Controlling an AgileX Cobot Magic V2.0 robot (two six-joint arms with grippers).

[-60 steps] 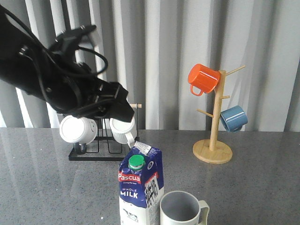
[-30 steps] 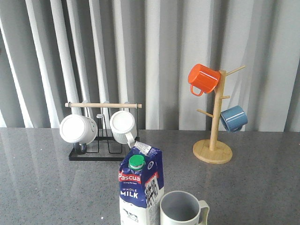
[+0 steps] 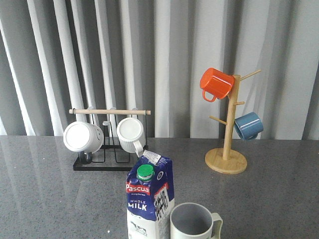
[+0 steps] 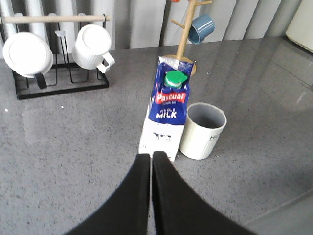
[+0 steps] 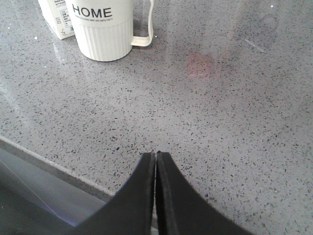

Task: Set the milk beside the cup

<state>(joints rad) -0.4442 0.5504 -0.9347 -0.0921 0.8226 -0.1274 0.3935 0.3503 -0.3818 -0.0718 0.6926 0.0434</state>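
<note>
The milk [image 3: 148,199] stands upright at the front of the grey table, a blue and white carton with a green cap. Close on its right, almost touching, stands the cup [image 3: 194,223], white and ribbed with a grey inside. Both show again in the left wrist view, the milk [image 4: 166,115] and the cup [image 4: 202,129] side by side. My left gripper [image 4: 150,154] is shut and empty, held back above the table short of the carton. In the right wrist view the cup [image 5: 101,27] shows its "HOME" lettering. My right gripper [image 5: 155,153] is shut and empty near the table's front edge.
A black rack [image 3: 107,134] with two white mugs stands at the back left. A wooden mug tree [image 3: 227,144] at the back right carries an orange mug [image 3: 216,83] and a blue mug [image 3: 248,125]. The table edge [image 5: 49,169] runs below my right gripper.
Earlier my left arm filled the upper left of the front view. It has since withdrawn out of that view. The milk and cup have not moved.
</note>
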